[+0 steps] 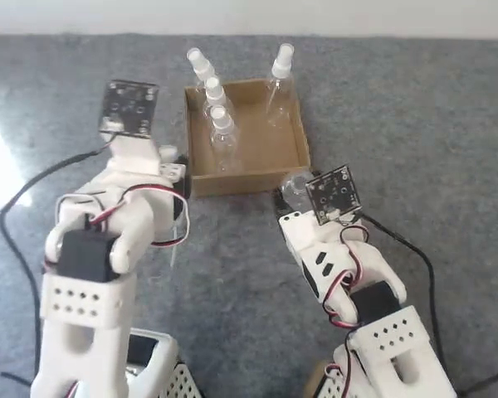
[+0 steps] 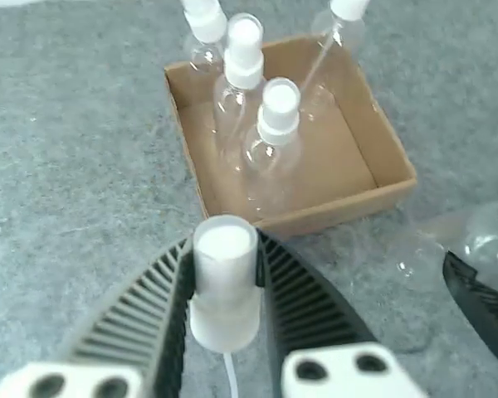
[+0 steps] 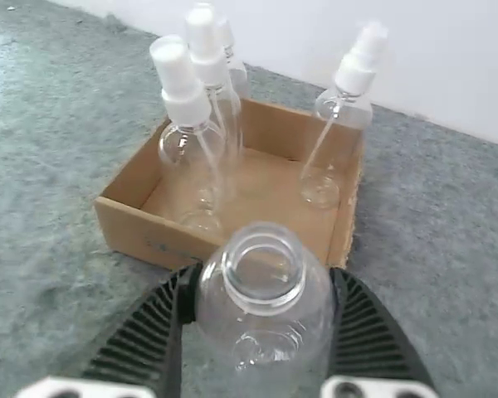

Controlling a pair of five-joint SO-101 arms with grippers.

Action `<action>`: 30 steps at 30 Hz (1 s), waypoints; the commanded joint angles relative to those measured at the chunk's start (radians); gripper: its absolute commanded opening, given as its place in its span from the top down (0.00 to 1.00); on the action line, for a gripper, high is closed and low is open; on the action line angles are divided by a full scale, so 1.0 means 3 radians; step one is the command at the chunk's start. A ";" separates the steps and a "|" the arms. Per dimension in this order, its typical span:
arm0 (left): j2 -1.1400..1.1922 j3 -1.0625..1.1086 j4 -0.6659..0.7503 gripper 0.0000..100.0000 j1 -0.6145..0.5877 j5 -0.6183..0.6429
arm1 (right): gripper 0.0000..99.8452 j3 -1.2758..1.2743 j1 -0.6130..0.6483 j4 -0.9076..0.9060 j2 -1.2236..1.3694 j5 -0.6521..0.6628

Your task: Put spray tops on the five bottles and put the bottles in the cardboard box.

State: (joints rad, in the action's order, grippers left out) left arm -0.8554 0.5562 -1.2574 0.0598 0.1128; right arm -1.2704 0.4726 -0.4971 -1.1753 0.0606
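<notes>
Ribbed black left jaws pinch a white spray top (image 2: 225, 286) near the cardboard box's (image 1: 247, 178) front left corner, above the grey, felt-like tabletop (image 1: 415, 108). Capped clear bottles (image 1: 223, 137) stand upright inside the box. Right jaws clamp an uncapped clear bottle (image 3: 266, 311) by the box's front right corner.

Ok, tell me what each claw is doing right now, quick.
Left claw: closed on a spray top.
Right claw: closed on an uncapped bottle.
</notes>
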 commanded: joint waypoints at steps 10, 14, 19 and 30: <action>-0.0885 0.0524 0.0486 0.99 -0.0757 0.0245 | 0.89 -0.0066 0.0596 -0.0033 0.0028 0.0092; -0.0951 0.0775 0.0772 0.99 -0.0962 0.0256 | 0.89 -0.0113 0.0770 -0.0018 0.0028 0.0179; -0.0951 0.0908 0.0890 0.99 -0.1074 0.0256 | 0.89 -0.0123 0.0841 -0.0033 0.0028 0.0184; -0.0956 0.0918 0.0880 0.99 -0.1074 0.0317 | 0.89 -0.0072 0.1092 0.0115 0.0427 0.0199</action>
State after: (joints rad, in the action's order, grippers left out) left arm -1.1193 0.8416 -1.0211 -0.2578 0.1956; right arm -1.3594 0.7902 -0.4925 -1.1170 0.1036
